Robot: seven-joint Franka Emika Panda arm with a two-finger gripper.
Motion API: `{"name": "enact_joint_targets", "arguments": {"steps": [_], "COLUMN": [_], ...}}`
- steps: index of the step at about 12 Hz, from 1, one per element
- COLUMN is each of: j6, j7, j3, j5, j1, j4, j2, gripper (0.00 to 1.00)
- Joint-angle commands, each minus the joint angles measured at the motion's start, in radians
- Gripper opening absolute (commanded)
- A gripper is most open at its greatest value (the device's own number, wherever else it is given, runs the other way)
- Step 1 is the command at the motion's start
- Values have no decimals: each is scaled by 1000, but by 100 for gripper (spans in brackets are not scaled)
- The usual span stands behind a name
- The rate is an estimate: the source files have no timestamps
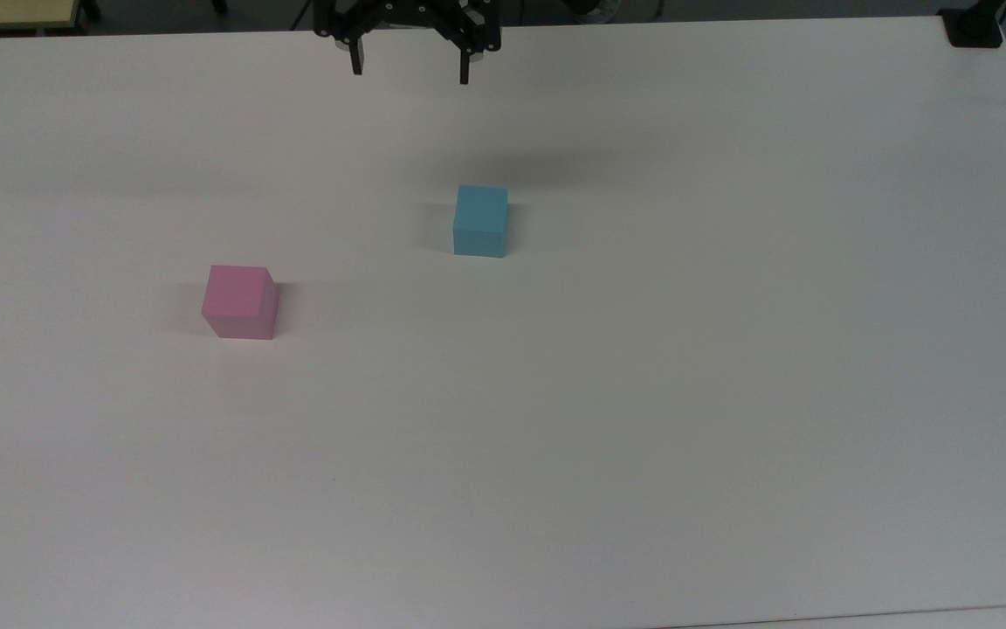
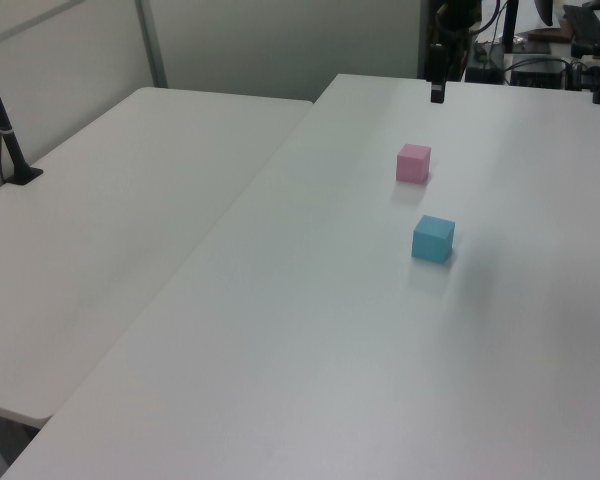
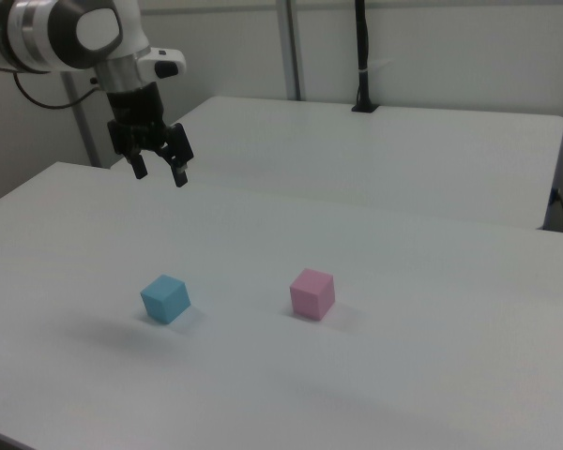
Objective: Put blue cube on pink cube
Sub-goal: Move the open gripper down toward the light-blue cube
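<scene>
the blue cube sits flat on the white tabletop, and i'll take it as the marker for everything else. the pink cube rests on the same tabletop, well apart from the blue cube, off to the top view's left of it and a bit nearer the camera; in the right view the pink cube lies to the right view's right of the blue cube, and in the left view the pink cube is beyond the blue cube. neither cube touches anything but the tabletop. the tool hangs in the air well above and behind the blue cube (its shadow falls on the tabletop just past the cube), with its two dark fingers spread wide and nothing between them. in the right view the tool points downward from the white arm, up and slightly to the right view's left of the blue cube. a second white table stands alongside, farther from the blue cube than the pink cube is.
</scene>
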Motion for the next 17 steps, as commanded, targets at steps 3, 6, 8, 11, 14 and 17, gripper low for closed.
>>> {"name": "enact_joint_targets", "arguments": {"steps": [3,6,8,11,14,17], "j6": [12,2,7,-63,-91,-100], "j7": [25,26,26,26,26,31], "j3": [-11,-13,-22,-17,-17,-13], "j5": [24,26,26,27,27,27], "j1": [18,34,28,37,34,37], "j4": [-2,-4,-1,-2,-1,7], "j2": [13,11,11,4,4,8], "gripper": [100,100,100,100,100,100]}}
